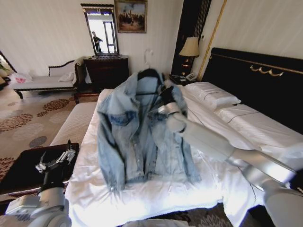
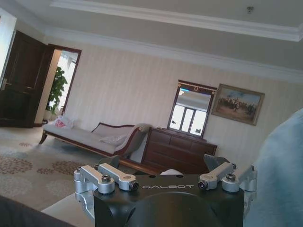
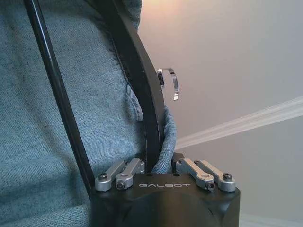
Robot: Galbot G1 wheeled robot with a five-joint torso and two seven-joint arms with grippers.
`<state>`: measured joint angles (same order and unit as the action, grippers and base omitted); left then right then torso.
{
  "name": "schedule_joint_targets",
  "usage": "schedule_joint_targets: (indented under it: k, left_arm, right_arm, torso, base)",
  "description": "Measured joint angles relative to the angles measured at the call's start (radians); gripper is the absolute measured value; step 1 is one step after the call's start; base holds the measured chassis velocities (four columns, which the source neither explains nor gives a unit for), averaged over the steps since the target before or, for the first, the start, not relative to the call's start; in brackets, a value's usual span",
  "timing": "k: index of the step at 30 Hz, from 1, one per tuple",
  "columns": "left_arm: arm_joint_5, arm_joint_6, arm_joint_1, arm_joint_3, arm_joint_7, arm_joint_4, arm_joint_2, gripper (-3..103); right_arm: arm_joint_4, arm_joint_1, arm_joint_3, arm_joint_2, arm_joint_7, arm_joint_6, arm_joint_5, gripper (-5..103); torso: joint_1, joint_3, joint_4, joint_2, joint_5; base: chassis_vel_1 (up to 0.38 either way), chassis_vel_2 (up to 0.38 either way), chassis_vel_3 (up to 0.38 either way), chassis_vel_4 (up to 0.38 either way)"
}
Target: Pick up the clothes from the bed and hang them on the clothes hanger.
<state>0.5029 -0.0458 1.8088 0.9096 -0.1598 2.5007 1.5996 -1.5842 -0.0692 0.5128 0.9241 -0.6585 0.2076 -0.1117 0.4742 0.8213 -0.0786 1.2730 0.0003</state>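
Our right claw (image 3: 158,171) is clamped on the hanger (image 3: 149,109), holding the jacket (image 1: 139,130) draped on it above the bed (image 1: 156,194). We should keep it level so the shoulders stay seated. Our left claw (image 2: 165,182) waits apart, low beside the bed.

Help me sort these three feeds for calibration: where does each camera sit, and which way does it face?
Head: faces forward and down at the bed and hanging denim jacket; both arms show.
Left wrist: low beside the bed, faces the daybed wall; left tool open.
Right wrist: looks up along the clothes hanger, right tool shut on it.
Shared: the jacket appears in all three.
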Motion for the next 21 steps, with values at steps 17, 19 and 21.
schedule_joint_targets:
  k: [17,19,21]
  left_arm:
    - [0.001,-0.016,0.055,-0.011,-0.021,0.0,0.008,100]
    - [0.001,-0.018,0.058,-0.014,-0.022,0.0,0.009,100]
    - [0.001,-0.019,0.059,-0.015,-0.023,0.0,0.009,100]
  right_arm:
    - [-0.283,-0.159,-0.344,-0.239,0.034,-0.207,0.29,23]
    - [-0.29,-0.161,-0.361,-0.257,0.029,-0.236,0.424,23]
    - [-0.29,-0.161,-0.37,-0.264,0.029,-0.252,0.483,23]
  torso:
    - [0.0,0.0,-0.0003,0.0,0.0]
    - [0.0,0.0,-0.0002,0.0,0.0]
    - [0.0,0.0,-0.0001,0.0,0.0001]
  base:
    - [0.0,0.0,0.0,0.0]
    - [0.0,0.0,0.0,0.0]
    - [0.0,0.0,0.0,0.0]
